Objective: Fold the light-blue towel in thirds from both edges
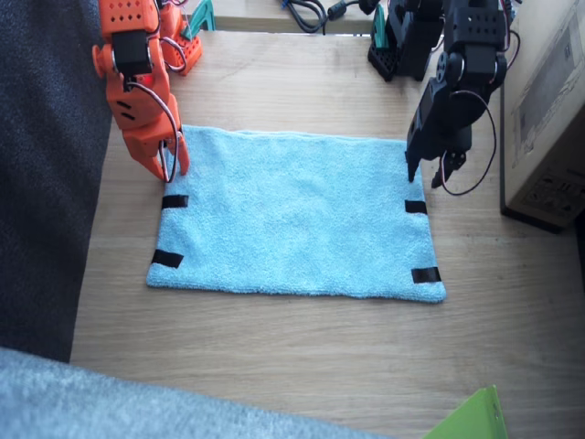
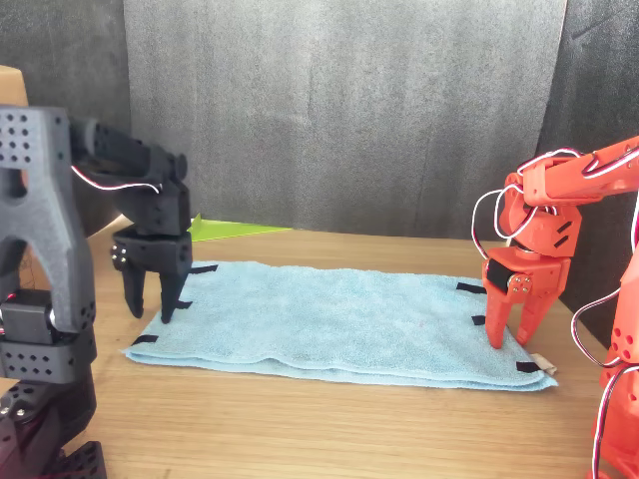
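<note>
Both end effectors, left (image 1: 430,176) and right (image 1: 169,165), gape (fingertips down) over light-blue towel (image 1: 292,215) lying crosswise between arms.

The light-blue towel (image 1: 297,215) is fluffy terry cloth with matt black tape strips (image 1: 426,274) — lying on a smooth wooden table (image 1: 302,352). Both grippers look matt plastic — right gripper (image 1: 171,165) orange, left gripper (image 1: 430,174) black.

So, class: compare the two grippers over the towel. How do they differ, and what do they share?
1. Colour: the right gripper is orange; the left gripper is black.
2. Place: the right gripper is at one short end of the towel, the left gripper at the opposite end.
3. Height: the right gripper's tips reach the towel; the left gripper's tips hang just above it.

Shared: both point down with jaws open, holding nothing.
</note>
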Available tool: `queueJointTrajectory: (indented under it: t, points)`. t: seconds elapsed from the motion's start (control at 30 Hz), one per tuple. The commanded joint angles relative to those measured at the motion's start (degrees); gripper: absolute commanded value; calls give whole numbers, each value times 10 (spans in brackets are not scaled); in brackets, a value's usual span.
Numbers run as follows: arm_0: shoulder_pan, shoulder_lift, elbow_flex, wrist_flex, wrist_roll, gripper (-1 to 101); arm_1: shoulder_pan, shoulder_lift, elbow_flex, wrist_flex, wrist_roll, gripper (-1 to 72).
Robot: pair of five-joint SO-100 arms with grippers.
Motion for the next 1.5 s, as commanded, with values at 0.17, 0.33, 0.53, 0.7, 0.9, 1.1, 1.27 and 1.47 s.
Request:
queueJointTrajectory:
  t: [0.17, 0.33, 0.53, 0.7, 0.9, 1.1, 1.27, 1.47]
  points:
    - [2, -31, -41, 36, 15, 198, 13, -5, 4, -4, 4, 183]
    - [3, -36, -43, 40, 12, 104, 16, -4, 4, -2, 4, 180]
    - [11, -40, -44, 41, 4, 6, 18, -11, 4, -2, 5, 151]
    - [13, -38, -40, 42, 2, -1, 20, -23, -3, 4, 8, 48]
    - [13, -33, -34, 40, 1, -1, 22, -20, 2, 4, 6, 1]
    - [14, -27, -27, 38, 1, -1, 22, -12, -3, 11, 5, 1]
    - [16, -26, -25, 37, 2, -1, 33, 19, -12, 36, 2, 1]
    - [16, -21, -20, 33, 4, -1, 49, 46, -59, 92, 2, 1]
